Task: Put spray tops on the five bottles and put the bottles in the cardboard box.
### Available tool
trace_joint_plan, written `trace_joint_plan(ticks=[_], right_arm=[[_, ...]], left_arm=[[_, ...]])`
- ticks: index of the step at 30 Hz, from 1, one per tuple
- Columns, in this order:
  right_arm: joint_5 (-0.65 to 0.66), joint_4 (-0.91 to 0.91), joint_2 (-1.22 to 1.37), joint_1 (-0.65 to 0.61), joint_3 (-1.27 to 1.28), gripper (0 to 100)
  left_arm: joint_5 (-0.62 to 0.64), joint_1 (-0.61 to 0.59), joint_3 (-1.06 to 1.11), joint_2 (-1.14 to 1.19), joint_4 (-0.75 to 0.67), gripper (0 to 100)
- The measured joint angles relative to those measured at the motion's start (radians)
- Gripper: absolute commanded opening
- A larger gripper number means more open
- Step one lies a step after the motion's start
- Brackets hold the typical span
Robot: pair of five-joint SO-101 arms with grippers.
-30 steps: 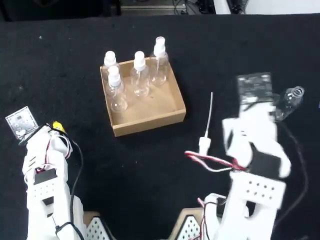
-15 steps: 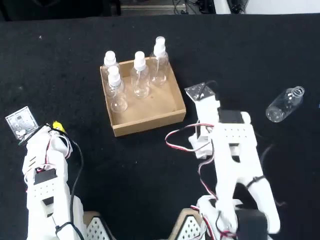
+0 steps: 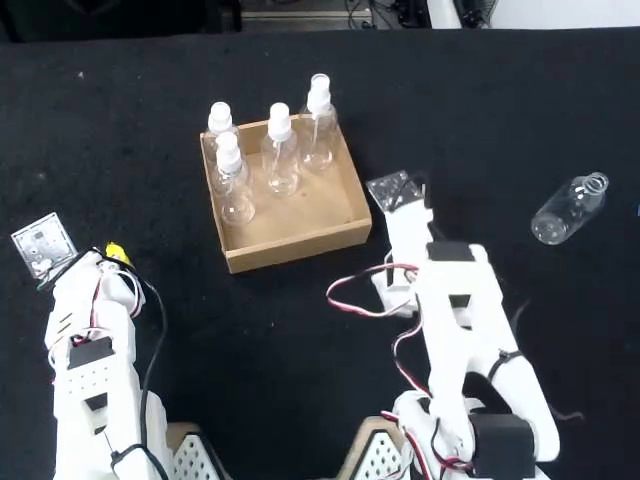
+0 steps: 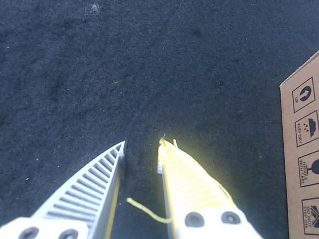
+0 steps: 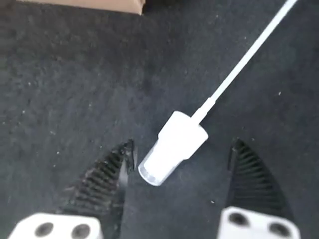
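A cardboard box (image 3: 345,215) stands on the black table and holds several clear bottles (image 3: 280,155) with white spray tops on. One uncapped clear bottle (image 3: 568,208) lies on its side at the far right. A loose white spray top (image 5: 174,147) with a long thin tube lies flat on the mat. My right gripper (image 5: 182,144) is open just above it, one finger on either side, not touching it. The right arm (image 3: 455,300) covers that spot from above. My left gripper (image 4: 142,144) rests low at the near left, narrowly open, with only mat between its fingers.
A corner of the box (image 5: 99,5) lies just beyond the spray top. The box's printed side (image 4: 301,149) stands a short way from the left gripper. The left arm (image 3: 90,340) sits at the near left. Red and white cables (image 3: 360,290) loop beside the right arm.
The right arm has swung left from beside the uncapped bottle to over the spray top and settled lower there. The left arm, the box and the bottles have not moved.
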Motion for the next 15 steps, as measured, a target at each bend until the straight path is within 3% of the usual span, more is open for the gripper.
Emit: trace_joint_plan(ticks=[15], right_arm=[[-0.002, -0.175, 0.0, 0.0, 0.132, 8.1]], left_arm=[[0.0, 0.0, 0.0, 0.0, 0.0, 9]])
